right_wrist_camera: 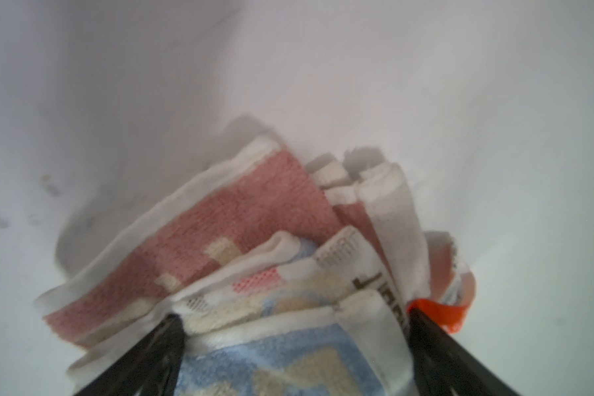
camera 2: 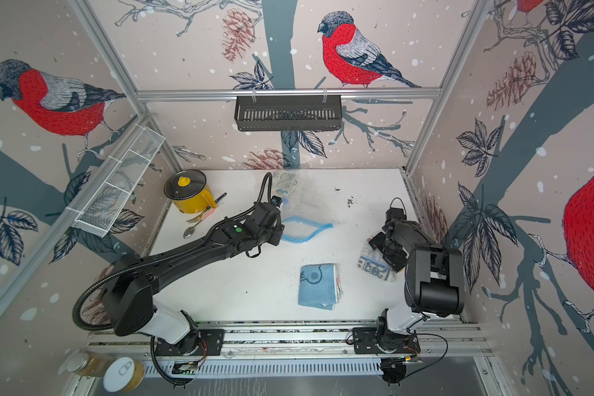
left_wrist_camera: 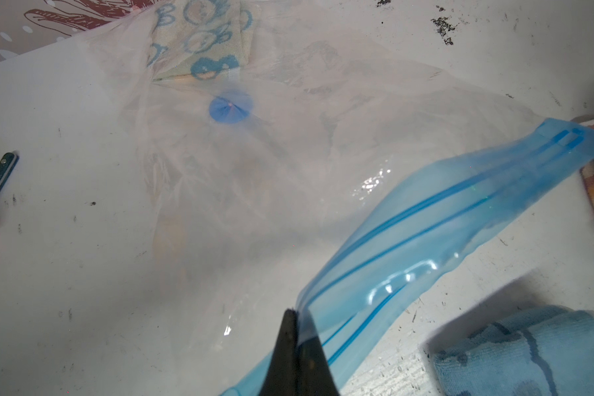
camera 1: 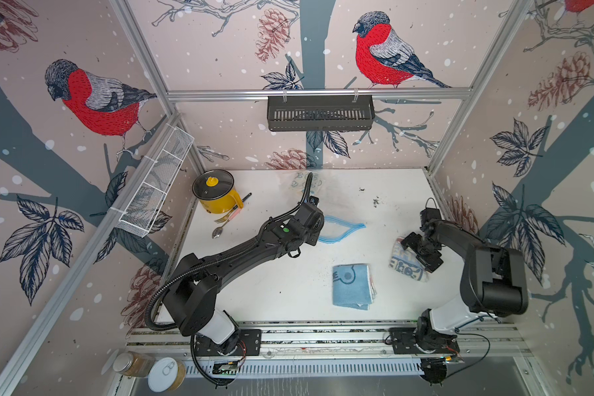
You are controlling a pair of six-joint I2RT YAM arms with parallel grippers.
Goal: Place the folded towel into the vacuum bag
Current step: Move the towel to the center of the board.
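Observation:
The vacuum bag [camera 1: 323, 205] lies clear and crinkly at the back middle of the white table [camera 1: 271, 291], with its round blue valve [left_wrist_camera: 230, 109] facing up. A patterned towel [left_wrist_camera: 199, 44] is inside it at the far end. My left gripper [left_wrist_camera: 294, 313] is shut on the blue zip strip [left_wrist_camera: 443, 219], which it holds lifted so the mouth [camera 2: 306, 228] gapes. My right gripper [right_wrist_camera: 294, 315] stands open at the right side, with one finger on each side of a folded pink, white and blue towel [camera 1: 403, 265] on the table. A folded blue towel [camera 1: 352, 286] lies at the front middle.
A yellow lidded pot [camera 1: 216, 192] stands at the back left with a fork and spoon [camera 1: 220, 226] beside it. A white wire basket [camera 1: 155, 192] hangs on the left wall and a black shelf [camera 1: 319, 113] on the back rail. A jar [camera 1: 134, 363] and a can [camera 1: 165, 373] sit in front of the rail.

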